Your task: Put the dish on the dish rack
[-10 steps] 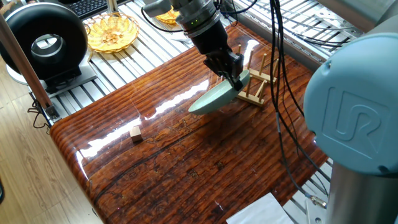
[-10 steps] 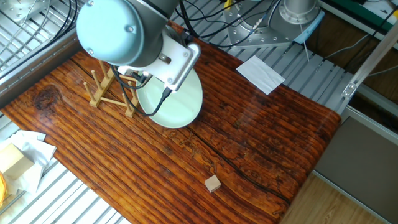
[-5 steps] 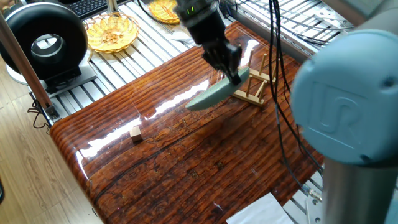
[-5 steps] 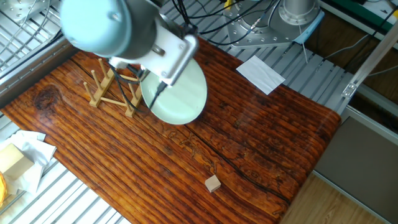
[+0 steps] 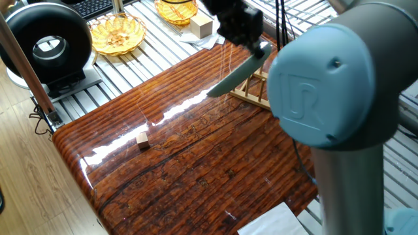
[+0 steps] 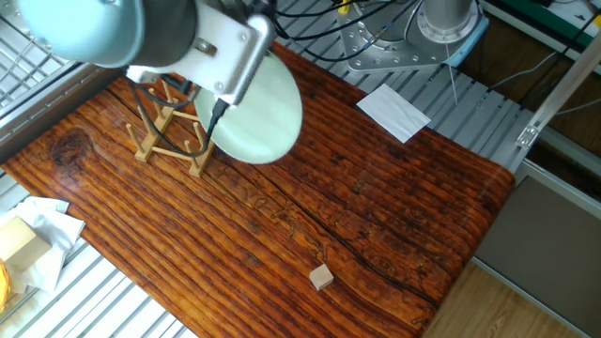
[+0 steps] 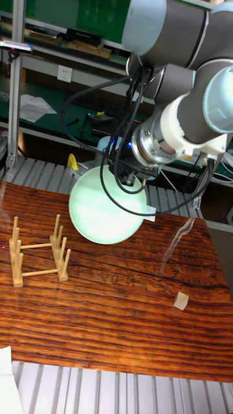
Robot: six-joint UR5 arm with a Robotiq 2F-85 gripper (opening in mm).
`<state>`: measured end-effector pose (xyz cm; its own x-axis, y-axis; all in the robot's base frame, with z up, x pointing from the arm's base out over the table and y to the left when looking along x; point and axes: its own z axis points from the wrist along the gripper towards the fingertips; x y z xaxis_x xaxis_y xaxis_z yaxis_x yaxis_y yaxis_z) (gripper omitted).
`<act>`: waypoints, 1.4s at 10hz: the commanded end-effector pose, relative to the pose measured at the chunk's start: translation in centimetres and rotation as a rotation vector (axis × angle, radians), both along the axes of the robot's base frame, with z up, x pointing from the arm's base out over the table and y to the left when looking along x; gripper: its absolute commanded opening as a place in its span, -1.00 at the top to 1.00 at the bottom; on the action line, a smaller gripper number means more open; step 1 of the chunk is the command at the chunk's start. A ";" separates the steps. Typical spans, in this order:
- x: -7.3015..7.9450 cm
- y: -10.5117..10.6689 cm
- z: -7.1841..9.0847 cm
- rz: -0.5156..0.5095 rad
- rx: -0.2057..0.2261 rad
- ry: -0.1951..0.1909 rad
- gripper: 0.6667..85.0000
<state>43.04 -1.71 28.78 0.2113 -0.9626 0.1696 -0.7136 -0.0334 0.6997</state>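
Note:
The dish [image 7: 107,204], a pale mint-green round plate, hangs tilted on edge in the air, clear of the tabletop. My gripper [image 5: 260,48] is shut on its upper rim. In the tall fixed view the gripper [image 7: 132,176] pinches the dish at its upper right. The dish [image 6: 258,113] hovers just left of the dish rack [image 6: 169,143], a small light-wood peg rack. In the tall fixed view the dish rack [image 7: 39,257] stands low and left of the dish, apart from it. My arm hides part of the dish rack [image 5: 253,89].
A tiny wooden cube [image 5: 142,138] lies near the table's left front. Two wicker baskets [image 5: 117,32] and a wooden block [image 5: 201,26] sit beyond the table's far edge. A round black device [image 5: 49,42] stands far left. White paper [image 6: 394,111] lies on a table corner.
The gripper has lifted the dish higher and tipped it more upright, carrying it up and toward the rack. The rack and the cube have not moved.

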 end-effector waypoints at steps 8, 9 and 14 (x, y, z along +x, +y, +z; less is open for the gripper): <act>0.1 -10.4 -0.5 0.319 -0.068 0.094 0.99; 0.0 -11.3 -0.1 0.340 -0.070 0.108 0.99; -0.3 -14.9 1.5 0.395 -0.062 0.142 0.99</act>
<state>42.93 -14.91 29.88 0.5594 -0.8074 0.1875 -0.5724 -0.2127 0.7919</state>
